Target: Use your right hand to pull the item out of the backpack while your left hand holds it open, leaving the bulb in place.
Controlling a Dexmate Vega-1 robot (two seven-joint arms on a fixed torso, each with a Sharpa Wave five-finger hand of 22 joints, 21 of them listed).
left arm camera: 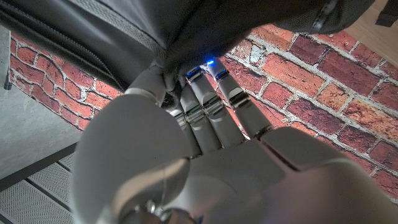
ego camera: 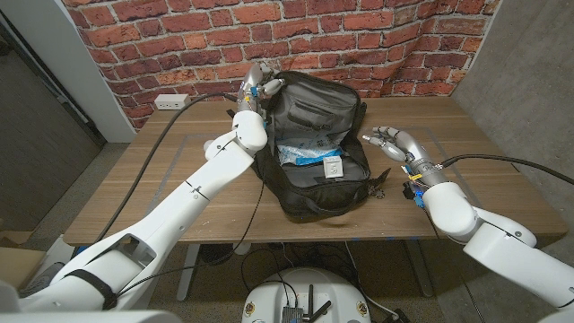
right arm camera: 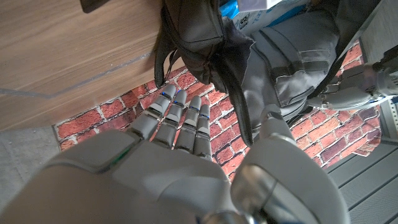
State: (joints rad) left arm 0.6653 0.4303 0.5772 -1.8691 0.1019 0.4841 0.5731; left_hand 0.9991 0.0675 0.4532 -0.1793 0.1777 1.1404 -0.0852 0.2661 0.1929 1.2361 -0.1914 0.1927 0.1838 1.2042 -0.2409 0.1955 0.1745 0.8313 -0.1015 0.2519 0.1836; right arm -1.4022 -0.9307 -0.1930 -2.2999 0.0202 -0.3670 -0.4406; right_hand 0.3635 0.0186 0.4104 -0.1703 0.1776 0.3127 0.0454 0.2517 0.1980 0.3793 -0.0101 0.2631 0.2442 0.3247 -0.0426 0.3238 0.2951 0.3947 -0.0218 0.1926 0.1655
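The black backpack (ego camera: 309,152) stands open near the middle of the counter (ego camera: 179,179), a blue-and-white packet (ego camera: 309,157) lying inside. The left hand (ego camera: 256,90) grips the flap at the back edge, holding it up. The right hand (ego camera: 395,142), fingers spread and empty, hovers just beside the bag's right side; the packet lies to its left, nearer this hand.

Even overhead light, head view sharp, soft shadow under the backpack (ego camera: 309,152) on the bench (ego camera: 179,193). Wrist views: near hands soft, out of focus; edges bend slightly; blue LED glow at left hand's fingertips (left arm camera: 208,65).
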